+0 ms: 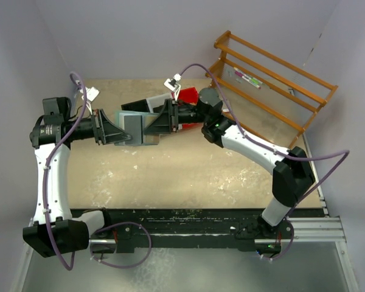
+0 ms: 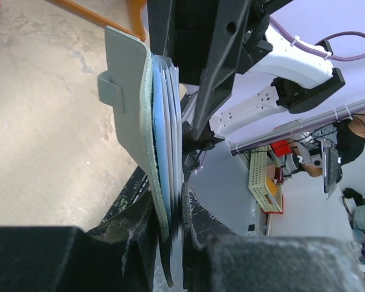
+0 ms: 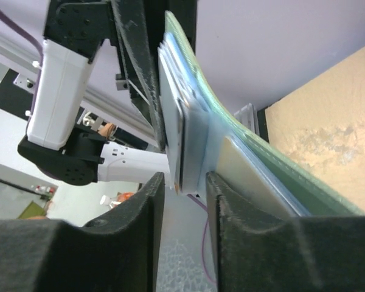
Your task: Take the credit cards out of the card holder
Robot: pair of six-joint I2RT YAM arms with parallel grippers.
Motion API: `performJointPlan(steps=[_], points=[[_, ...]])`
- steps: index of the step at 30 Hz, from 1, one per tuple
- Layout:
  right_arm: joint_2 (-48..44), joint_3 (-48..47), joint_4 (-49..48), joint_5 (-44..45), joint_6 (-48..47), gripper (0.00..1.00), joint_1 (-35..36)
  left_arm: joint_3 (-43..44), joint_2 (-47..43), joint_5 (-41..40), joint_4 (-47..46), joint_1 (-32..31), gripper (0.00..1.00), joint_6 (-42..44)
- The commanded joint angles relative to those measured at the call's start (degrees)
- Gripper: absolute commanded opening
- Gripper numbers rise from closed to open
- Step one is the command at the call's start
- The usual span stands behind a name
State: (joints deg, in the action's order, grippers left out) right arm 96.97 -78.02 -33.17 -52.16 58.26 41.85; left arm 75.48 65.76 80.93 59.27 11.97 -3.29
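The pale green card holder [image 1: 139, 128] hangs open in the air over the left part of the table, its snap tab [image 2: 109, 90] sticking out from the cover [image 2: 131, 103]. My left gripper [image 2: 176, 194] is shut on the cover and page edges at one end. From the other side, my right gripper [image 3: 185, 179] is open, its fingers straddling the edge of a few clear pocket pages with a gap on both sides. A pale grey-white credit card [image 3: 182, 131] sits in those pages. Another cream card [image 3: 249, 176] lies in a pocket outside the right finger [image 3: 231, 207].
A wooden rack [image 1: 274, 82] stands at the back right, close behind the right arm. A red bin [image 1: 187, 95] and a grey bin [image 1: 147, 102] sit just behind the two grippers. A white piece is mounted on the left gripper.
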Motion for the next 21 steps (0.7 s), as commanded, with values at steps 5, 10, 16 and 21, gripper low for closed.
performJointPlan(steps=[5, 10, 16, 21], points=[[-0.7, -3.2, -9.9, -0.6, 4.1, 0.52, -0.8, 2.7, -1.3, 5.5, 0.7, -0.7, 0.20, 0.2], [1.0, -4.9, -10.9, -0.4, 5.0, 0.54, -0.4, 2.9, -1.4, 5.9, 0.8, -0.7, 0.20, 0.0], [2.0, -5.7, -10.0, -0.4, 4.5, 0.54, 1.0, 3.3, -1.5, 6.4, 0.3, -0.8, 0.20, -0.6], [1.3, -5.1, -6.0, 0.0, 1.6, 0.53, 1.7, 3.3, -2.0, 6.7, 0.5, -0.8, 0.20, -0.6]])
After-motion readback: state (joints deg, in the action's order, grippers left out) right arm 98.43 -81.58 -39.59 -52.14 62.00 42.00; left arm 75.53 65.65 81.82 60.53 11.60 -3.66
